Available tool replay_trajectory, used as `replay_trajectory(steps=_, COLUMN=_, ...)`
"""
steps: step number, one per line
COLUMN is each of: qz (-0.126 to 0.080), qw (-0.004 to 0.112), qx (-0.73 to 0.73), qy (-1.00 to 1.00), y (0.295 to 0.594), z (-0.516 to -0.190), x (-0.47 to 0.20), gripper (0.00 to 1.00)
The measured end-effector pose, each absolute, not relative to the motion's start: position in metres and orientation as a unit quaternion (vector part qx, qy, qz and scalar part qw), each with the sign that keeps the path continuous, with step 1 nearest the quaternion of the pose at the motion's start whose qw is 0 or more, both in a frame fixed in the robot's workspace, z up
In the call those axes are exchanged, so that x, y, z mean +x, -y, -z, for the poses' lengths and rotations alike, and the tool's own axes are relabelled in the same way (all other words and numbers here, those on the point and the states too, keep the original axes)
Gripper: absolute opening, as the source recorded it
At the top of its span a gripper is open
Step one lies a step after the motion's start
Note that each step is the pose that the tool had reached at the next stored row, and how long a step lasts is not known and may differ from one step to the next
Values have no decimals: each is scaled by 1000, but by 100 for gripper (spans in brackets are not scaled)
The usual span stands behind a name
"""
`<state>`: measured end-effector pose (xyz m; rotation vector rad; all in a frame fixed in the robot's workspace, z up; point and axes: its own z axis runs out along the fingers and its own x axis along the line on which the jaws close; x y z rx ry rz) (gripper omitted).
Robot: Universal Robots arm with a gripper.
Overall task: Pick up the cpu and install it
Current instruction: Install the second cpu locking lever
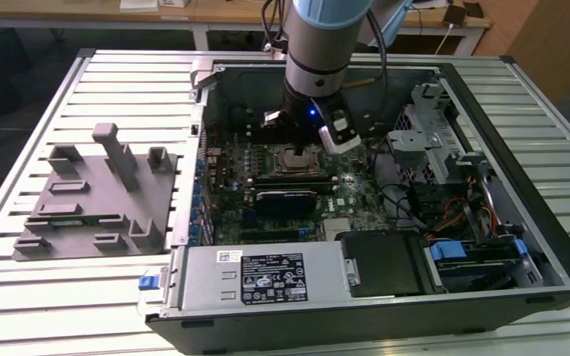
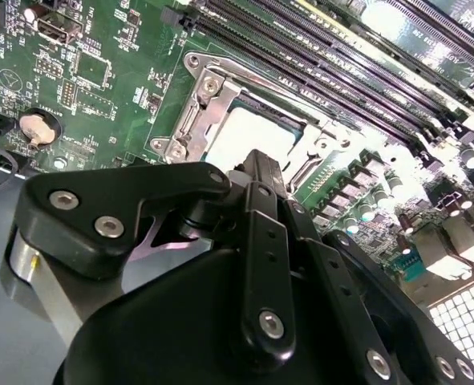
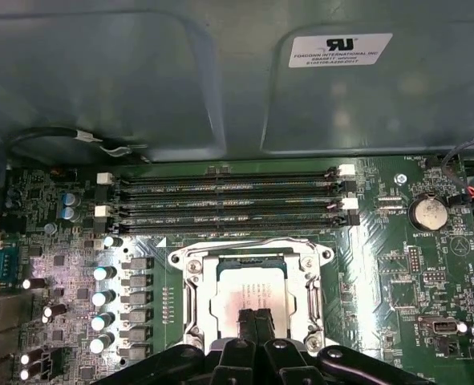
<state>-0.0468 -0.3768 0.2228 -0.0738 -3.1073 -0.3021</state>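
Fingers: the gripper (image 3: pixel 256 325) has its two black fingertips (image 3: pixel 249 322) pressed together with no gap, resting over the near edge of the cpu and clasping nothing
Table: slatted metal surface (image 1: pixel 27 141) bearing the open computer case and the grey holder
Computer case: open black chassis (image 1: pixel 522 222) lying on its side, with the power supply (image 1: pixel 265 276) at the near edge of the exterior view
Arm: silver and light-blue column (image 1: pixel 320 37) reaching down into the case above the socket
Grey holder: moulded fixture (image 1: pixel 97 196) with upright posts, on the exterior view's left, well apart from the gripper
Motherboard: green board (image 3: pixel 405 273) with four long memory slots (image 3: pixel 228 204) beside the socket
Socket: metal-framed square (image 3: pixel 190 293) on the motherboard
Cpu: silver-white square (image 3: pixel 241 297) lying flat inside the socket frame, seen in both wrist views (image 2: pixel 249 132)
Coin cell: round battery (image 3: pixel 427 213) near the board's edge
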Motion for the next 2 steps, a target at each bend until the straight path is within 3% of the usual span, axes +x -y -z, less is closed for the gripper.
replay_trajectory(steps=2, qz=97, qw=9, qx=-24, qy=995, y=377, z=-223, x=-47, gripper=11)
